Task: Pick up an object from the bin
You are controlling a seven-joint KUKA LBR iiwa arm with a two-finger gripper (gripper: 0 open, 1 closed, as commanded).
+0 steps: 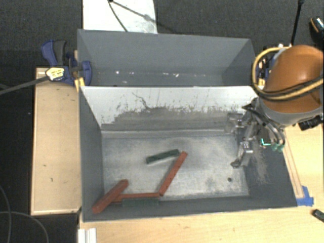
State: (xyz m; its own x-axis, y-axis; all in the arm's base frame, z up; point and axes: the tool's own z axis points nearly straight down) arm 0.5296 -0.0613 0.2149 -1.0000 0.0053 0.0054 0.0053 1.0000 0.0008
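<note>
Sloping in from its rim, the bin's (90, 151) grey walls fall to a flat, scuffed floor. The far wall is the tallest, and the right wall lies under the arm (293, 75), which reaches in from the right under an orange cover.

Three red sticks lie end to end in a zigzag across the near-left part of the floor. The long stick (173, 173) has its axis on a diagonal, from near-left at the foot of the near wall to far-right at mid-floor. The middle stick (139, 196) runs left to right along the near wall, with almost no room on its near side. The left stick (109, 196) slants from the near-left corner towards far-right. Its low end is tight against that corner.

The gripper (237, 162) hangs over bare floor at the right of the bin, close to the right wall and well apart from every stick. How far it is open cannot be told, and nothing shows in its grasp.

The green bar (163, 157) lies near mid-floor with its long axis close to left-right and its right end turned slightly far. That end sits just beside the long stick's far tip; whether they touch cannot be told. Open floor lies left and far of the bar, and a wide bare stretch separates the long stick from the gripper.
</note>
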